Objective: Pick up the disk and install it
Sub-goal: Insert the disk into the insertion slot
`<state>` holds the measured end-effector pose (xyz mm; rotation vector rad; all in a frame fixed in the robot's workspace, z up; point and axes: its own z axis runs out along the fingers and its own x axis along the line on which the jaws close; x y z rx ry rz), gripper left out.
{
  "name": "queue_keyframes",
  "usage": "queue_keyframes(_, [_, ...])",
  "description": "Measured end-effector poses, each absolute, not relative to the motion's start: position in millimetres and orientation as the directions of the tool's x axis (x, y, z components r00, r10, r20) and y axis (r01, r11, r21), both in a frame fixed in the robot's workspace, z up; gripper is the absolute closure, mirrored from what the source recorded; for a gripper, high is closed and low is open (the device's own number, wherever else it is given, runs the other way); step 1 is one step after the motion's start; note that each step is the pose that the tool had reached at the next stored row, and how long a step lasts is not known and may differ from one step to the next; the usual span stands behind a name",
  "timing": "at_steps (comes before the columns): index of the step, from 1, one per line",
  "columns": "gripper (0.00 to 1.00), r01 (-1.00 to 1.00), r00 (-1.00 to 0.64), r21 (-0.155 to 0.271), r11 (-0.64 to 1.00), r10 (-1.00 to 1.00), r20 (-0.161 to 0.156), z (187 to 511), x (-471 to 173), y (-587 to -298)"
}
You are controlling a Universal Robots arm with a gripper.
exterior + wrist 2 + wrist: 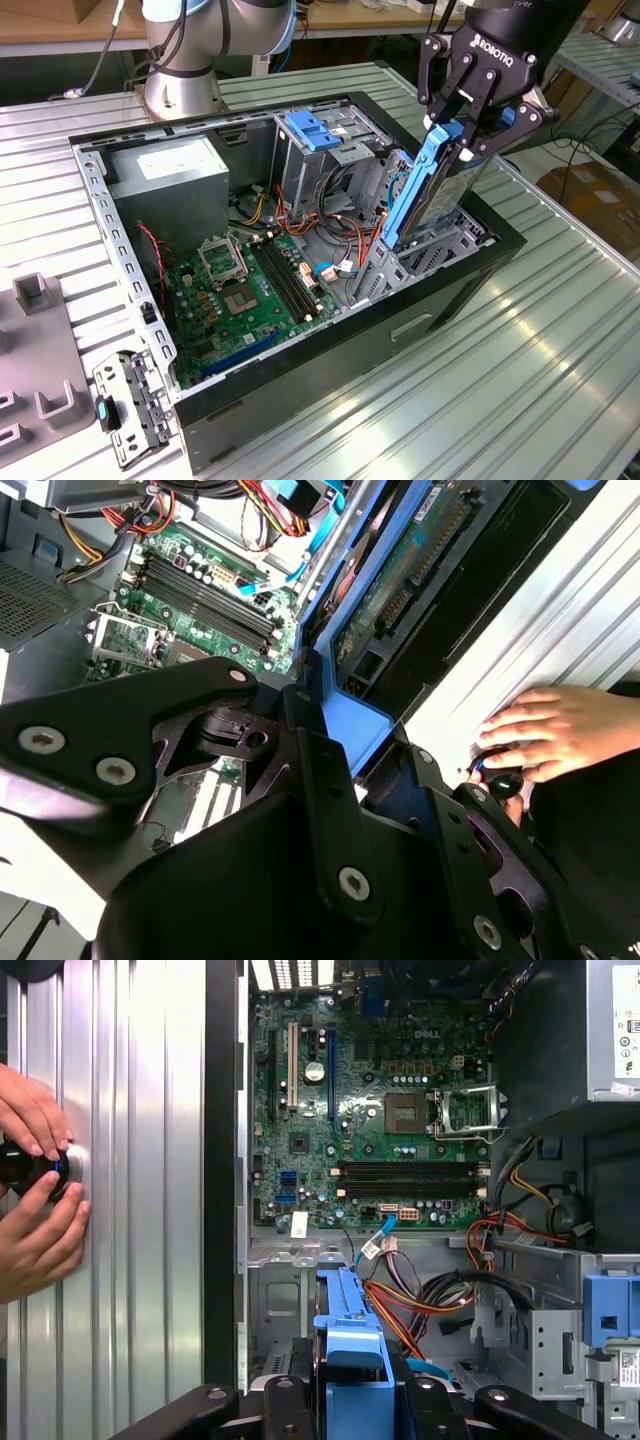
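So the end effector is clamped tight on the top end of the disk, fingers pinching its blue carrier bracket. The disk stands almost upright, leaning a little. Its lower end sits down in the metal drive bay at the corner of the computer case, on the exterior view's right. Inside the case you can see the green motherboard and the grey power supply. Outside the case, in the first wrist view, a person's hand rests against a small dark knob on the ribbed surface.
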<state>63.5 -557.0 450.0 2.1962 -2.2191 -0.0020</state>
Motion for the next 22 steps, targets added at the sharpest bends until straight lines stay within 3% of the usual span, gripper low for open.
queue_keyframes(22, [0.63,-0.999,-0.008,0.036,0.009,-1.000,0.013,444.9,63.5,-556.9])
